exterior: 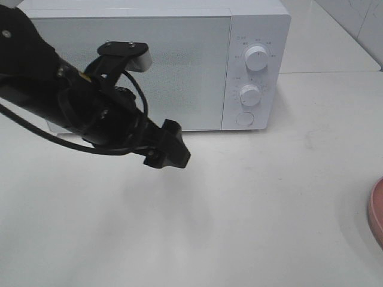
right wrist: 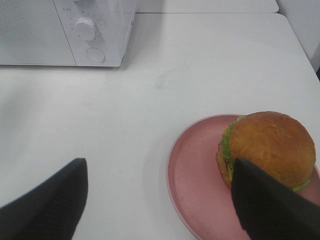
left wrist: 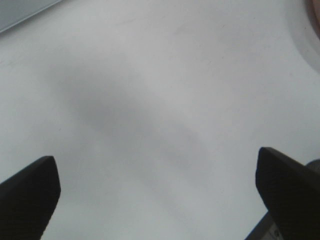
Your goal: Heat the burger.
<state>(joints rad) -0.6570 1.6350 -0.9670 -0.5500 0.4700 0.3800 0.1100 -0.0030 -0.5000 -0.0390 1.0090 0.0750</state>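
Here the burger (right wrist: 267, 150) sits on a round pink plate (right wrist: 195, 180), toward the plate's edge rather than its middle. Its domed bun is golden-brown with a matte, slightly mottled crust, and a frill of green lettuce shows under it. The plate is smooth, shallow and raised at the rim, and it rests on a plain white table (exterior: 269, 209); in the exterior high view only a sliver of the plate (exterior: 377, 209) shows at the right edge. The right gripper (right wrist: 157, 200) hangs above the plate with its 2 dark, wedge-shaped fingers (right wrist: 45, 205) spread wide; one of them overlaps the burger's near side in the wrist view, but nothing is gripped. At the back of the table stands a boxy white microwave (exterior: 179, 60) with its speckled grey door closed, 2 round white knobs (exterior: 257, 58) stacked on its right panel and a round button below them. The left gripper (exterior: 170, 152) is black and angular, hovering over bare table in front of the microwave door; its fingers (left wrist: 27, 192), finely textured and blunt-tipped, stand wide apart with nothing between them.
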